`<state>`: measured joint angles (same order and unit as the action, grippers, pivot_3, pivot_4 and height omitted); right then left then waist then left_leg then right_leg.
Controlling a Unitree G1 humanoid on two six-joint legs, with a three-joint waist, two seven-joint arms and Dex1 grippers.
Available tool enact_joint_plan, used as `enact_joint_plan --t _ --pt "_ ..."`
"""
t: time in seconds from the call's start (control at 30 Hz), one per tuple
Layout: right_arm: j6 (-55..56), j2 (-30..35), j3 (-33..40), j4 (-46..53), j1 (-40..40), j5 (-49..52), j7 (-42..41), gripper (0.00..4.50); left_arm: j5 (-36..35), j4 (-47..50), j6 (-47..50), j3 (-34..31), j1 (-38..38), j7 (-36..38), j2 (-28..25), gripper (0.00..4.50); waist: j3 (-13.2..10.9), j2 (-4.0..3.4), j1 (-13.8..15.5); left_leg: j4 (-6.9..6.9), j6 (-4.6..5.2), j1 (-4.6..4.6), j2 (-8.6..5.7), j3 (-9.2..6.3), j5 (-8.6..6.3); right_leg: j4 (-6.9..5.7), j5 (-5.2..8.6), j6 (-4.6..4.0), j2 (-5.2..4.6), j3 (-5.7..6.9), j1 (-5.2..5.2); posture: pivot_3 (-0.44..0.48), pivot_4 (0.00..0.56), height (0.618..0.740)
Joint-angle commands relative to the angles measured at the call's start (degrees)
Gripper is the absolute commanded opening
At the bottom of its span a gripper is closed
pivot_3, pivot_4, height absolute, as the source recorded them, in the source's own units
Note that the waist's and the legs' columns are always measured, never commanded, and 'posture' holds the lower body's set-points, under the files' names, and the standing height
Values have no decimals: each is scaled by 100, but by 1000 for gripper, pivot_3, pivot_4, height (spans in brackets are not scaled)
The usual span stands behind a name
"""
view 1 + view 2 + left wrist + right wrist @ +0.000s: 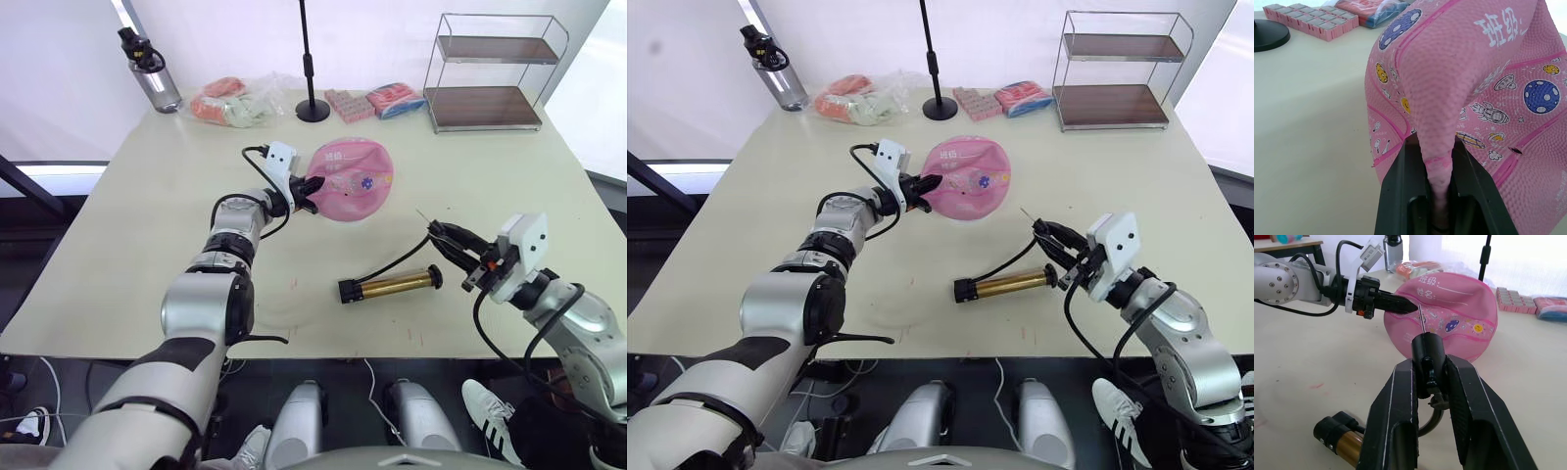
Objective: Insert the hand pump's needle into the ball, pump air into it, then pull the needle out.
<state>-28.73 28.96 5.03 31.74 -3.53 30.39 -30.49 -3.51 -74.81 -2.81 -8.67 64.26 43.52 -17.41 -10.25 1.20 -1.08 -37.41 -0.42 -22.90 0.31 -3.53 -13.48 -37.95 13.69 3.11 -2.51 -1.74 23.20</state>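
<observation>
Left wrist view shows my left gripper [1439,196] pinched tight on a fold of the ball [1474,88], the two black fingers squeezing a ridge of its pink skin between them. From the head camera, that ball sits saggy and half-collapsed on the table [147,215] toward its far middle, with my left gripper on its left edge. Planets, rockets and white lettering are printed over its pebbled surface. My right gripper [1429,382] is clamped on the black fitting at the end of the hose [392,262], and the needle [1421,319] stands out beyond my fingertips, thin and straight, pointing toward the ball but still apart from it. In the right wrist view the needle's tip lines up just beside my left gripper's fingertips, against the ball's near face; I cannot tell how close it truly is. The hand pump [392,286] lies flat on the table between my two arms, nearer my right gripper, its gold barrel sideways and its hose curving up to the fitting I hold. At the far edge stand a water bottle [150,70], a black stand pole [307,59], some pink packets [349,104] and a two-tier wire shelf [490,73].
</observation>
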Motion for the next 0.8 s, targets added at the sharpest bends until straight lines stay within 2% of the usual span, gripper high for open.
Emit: enact_joint_plan --t 0.03,0.4,0.8 --pt "-350 63 32 289 -208 131 199 310 -137 339 -124 -106 -5 17 -8 84 0 0 8 0 0 0 0 -1 0 0 0 0 0 0 0 0 150 731" --pt "-2297 332 -342 -123 -1633 254 620 310 -409 1098 -188 -193 -514 -449 443 84 0 0 46 -3 0 -4 -2 -7 0 0 -1 -2 -2 5 0 0 150 731" --pt "-4048 414 -1172 -1686 -3904 165 227 310 -320 1618 -268 40 -958 -593 584 84 0 0 26 -1 0 -6 -3 -11 0 1 -3 -5 -4 10 1 0 150 731"
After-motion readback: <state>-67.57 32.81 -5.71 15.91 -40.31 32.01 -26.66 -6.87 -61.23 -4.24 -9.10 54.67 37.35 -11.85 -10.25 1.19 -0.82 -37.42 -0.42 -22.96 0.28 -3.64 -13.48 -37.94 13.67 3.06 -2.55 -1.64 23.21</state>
